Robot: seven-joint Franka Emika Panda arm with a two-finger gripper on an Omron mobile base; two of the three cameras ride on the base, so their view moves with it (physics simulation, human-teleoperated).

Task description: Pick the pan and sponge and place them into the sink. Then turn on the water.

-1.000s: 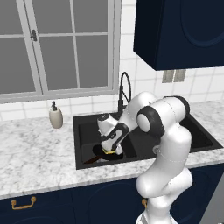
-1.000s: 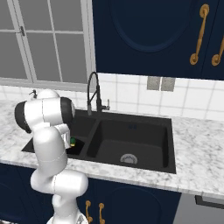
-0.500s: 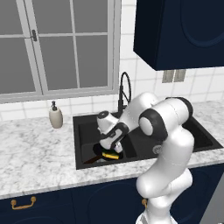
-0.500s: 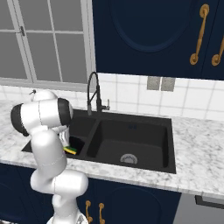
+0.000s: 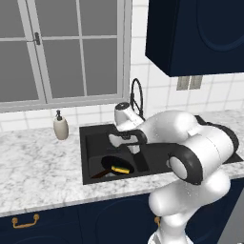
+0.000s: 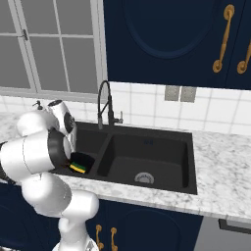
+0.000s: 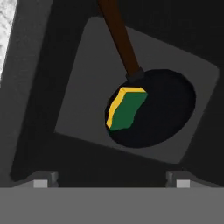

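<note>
A: Starting at the left, what stood on the counter (image 5: 38, 164)?

B: A beige soap dispenser (image 5: 60, 127) sat near the window (image 5: 62, 52), well apart from the sink's left rim. Next came the sink (image 5: 86, 157), black, with 2 basins.

A: And the pan?

B: The pan (image 5: 110, 167) lay on the floor of the left basin, its reddish-brown handle (image 7: 119, 37) running off toward the basin's edge. From the right base camera only a little of it showed past the arm.

A: Where was the sponge?

B: The sponge (image 7: 124, 108) rested on the pan's rim beside the handle joint, green face up, yellow edge showing. The left base camera caught its yellow side (image 5: 120, 169), the right one yellow and green together (image 6: 78, 167).

A: The gripper?

B: The gripper (image 7: 111, 180) hung above the left basin, clear of both pan and sponge. Its 2 fingertips (image 7: 41, 182) stood wide apart at the bottom of the hand camera's picture, with nothing between them.

A: Further right?

B: The black coil-spring faucet (image 6: 105, 105) rose behind the divider. The right basin held just its round grey drain (image 6: 141, 177). 2 grey outlets (image 6: 180, 93) sat on the tiled wall, under dark blue cabinets (image 6: 171, 41) with brass handles.
</note>
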